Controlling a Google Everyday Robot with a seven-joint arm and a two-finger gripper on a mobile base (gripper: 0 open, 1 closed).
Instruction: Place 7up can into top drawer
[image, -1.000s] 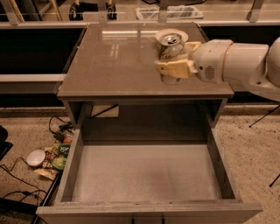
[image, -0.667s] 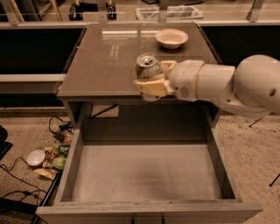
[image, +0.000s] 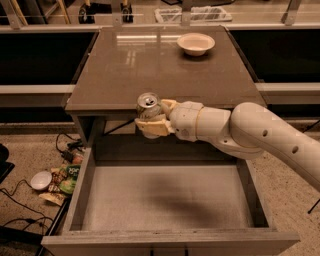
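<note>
Carrying is judged the step in hand: the 7up can (image: 148, 106) is pinched by the claw (image: 151, 118) above the rear edge of the open top drawer (image: 170, 239). Lowering toward the drawer's floor, then release, is called for.

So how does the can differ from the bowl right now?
The can is held off the surface in the gripper, at the tabletop's front edge near the open drawer. The bowl rests untouched on the tabletop, back right. The can is a narrow silvery cylinder with a closed top, while the bowl is wide, shallow, white and open. Both are round and upright.
</note>
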